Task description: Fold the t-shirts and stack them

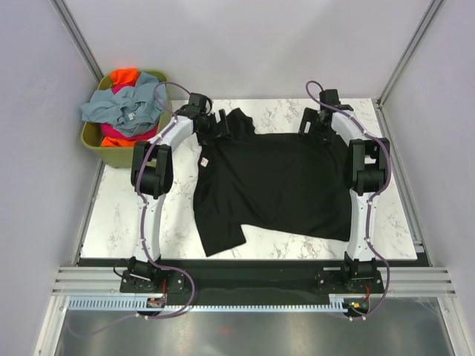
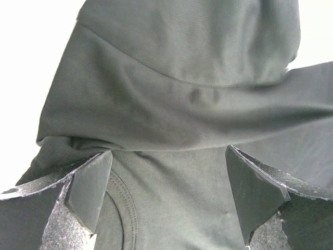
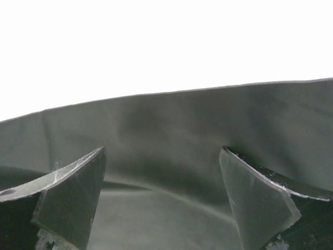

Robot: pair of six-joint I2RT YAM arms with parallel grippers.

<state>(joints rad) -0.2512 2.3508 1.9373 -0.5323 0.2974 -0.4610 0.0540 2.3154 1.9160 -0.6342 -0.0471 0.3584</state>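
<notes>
Black shirt (image 1: 282, 185) spread flat mid-table (image 1: 119, 215), white tag (image 1: 205, 162) near its left edge, left gripper (image 2: 167, 153) wide open and empty over the bunched far sleeve (image 1: 239, 122), right gripper (image 3: 162, 151) wide open and empty at the shirt's far edge, grey-blue shirt (image 1: 119, 107), orange shirt (image 1: 124, 75), pink shirt (image 1: 119, 132) heaped in the basket (image 1: 111, 154) at the far-left corner

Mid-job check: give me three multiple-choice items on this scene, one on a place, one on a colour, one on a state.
1. Where by the table is the basket? A near right corner; B far left corner; C centre.
2. Colour of the t-shirt spread out? A orange; B white; C black.
3. The left gripper is? A open; B shut on cloth; C shut, empty.
Answers: 1 B, the top view shows it there; 2 C, black cloth covers the table's middle; 3 A, its jaws stand wide apart over the cloth.
</notes>
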